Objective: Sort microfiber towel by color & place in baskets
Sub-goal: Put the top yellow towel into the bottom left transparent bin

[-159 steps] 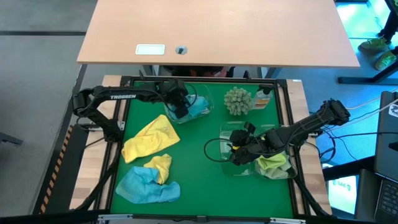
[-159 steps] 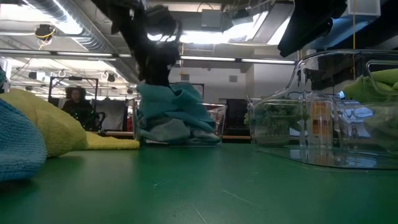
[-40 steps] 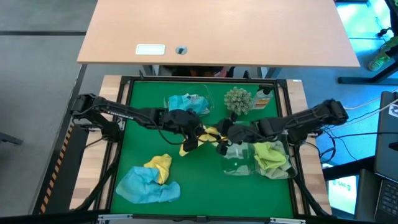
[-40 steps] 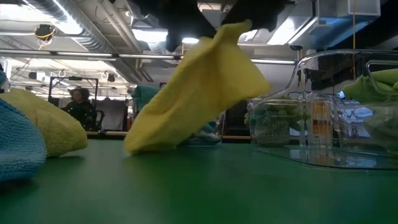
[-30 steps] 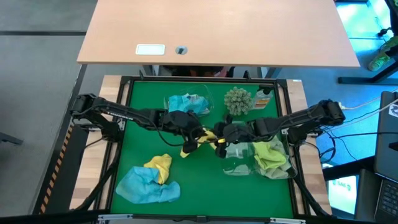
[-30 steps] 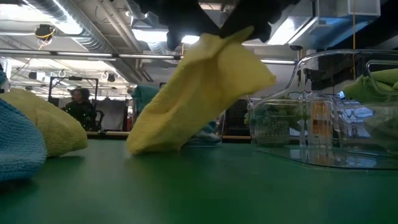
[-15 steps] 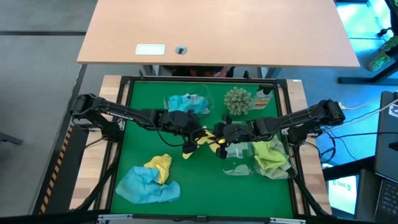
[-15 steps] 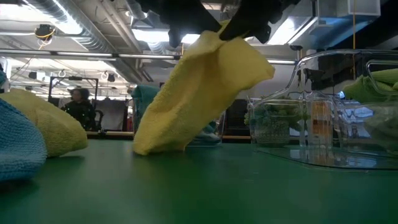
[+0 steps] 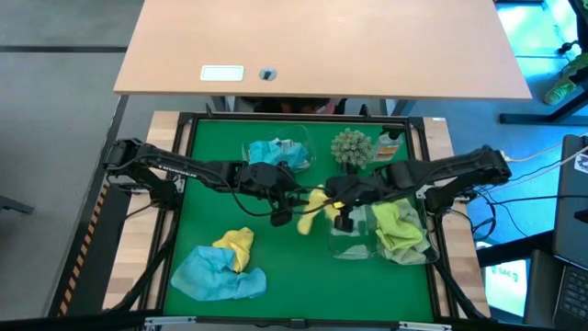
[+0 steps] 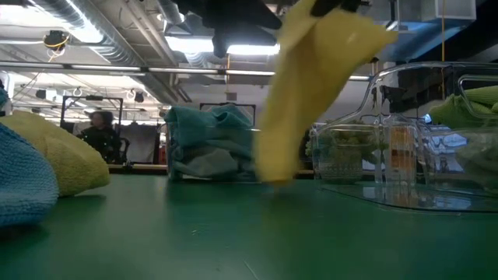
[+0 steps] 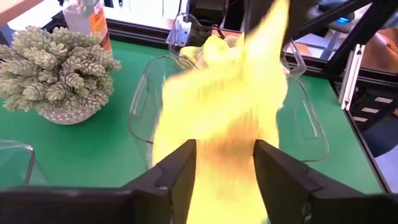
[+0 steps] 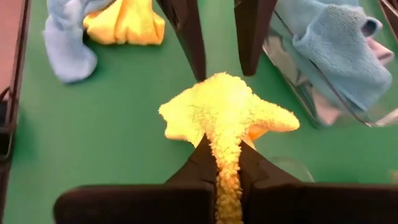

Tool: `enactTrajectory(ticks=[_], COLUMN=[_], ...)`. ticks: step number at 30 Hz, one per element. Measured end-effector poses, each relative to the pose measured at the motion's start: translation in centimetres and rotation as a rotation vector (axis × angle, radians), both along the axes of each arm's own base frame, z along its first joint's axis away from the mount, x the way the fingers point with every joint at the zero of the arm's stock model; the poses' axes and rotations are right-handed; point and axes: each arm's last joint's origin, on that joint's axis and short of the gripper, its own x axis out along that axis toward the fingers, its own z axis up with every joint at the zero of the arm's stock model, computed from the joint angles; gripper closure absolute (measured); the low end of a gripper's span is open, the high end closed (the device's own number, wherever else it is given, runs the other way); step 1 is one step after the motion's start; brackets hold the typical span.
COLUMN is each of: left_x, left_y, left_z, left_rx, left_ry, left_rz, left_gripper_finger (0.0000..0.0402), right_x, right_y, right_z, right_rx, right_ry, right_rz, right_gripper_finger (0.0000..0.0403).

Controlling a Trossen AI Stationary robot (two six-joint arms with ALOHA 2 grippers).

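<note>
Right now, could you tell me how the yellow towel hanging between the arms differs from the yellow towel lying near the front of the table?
The hanging yellow towel is off the table, pinched in the shut right tool, while the left tool stands open beside it. The lying yellow towel rests bunched on the green table, touching a light blue towel, with no tool on it. The hanging one droops stretched out; the lying one is crumpled. Both are yellow, and neither is in a basket yet.
</note>
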Motion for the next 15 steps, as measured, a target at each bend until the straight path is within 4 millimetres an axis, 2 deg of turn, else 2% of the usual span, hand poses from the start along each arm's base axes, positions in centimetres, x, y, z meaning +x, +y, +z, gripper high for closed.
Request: enactTrajectory(ticks=[8,15], left_x=[0.0,0.0], left_y=[0.0,0.0], left_z=[0.0,0.0], left_rx=[-0.002,-0.003], left_ry=[0.002,0.003], left_rz=[-0.003,-0.005], left_gripper_finger=[0.0224,0.0223], right_x=[-2.8,-5.7], right_y=[-0.6,-1.1], right_z=[5.8,9.2], right_rx=[0.001,0.027], right_ry=[0.084,0.16], right_rz=[0.012,0.037], right_gripper_finger=[0.0389,0.0396])
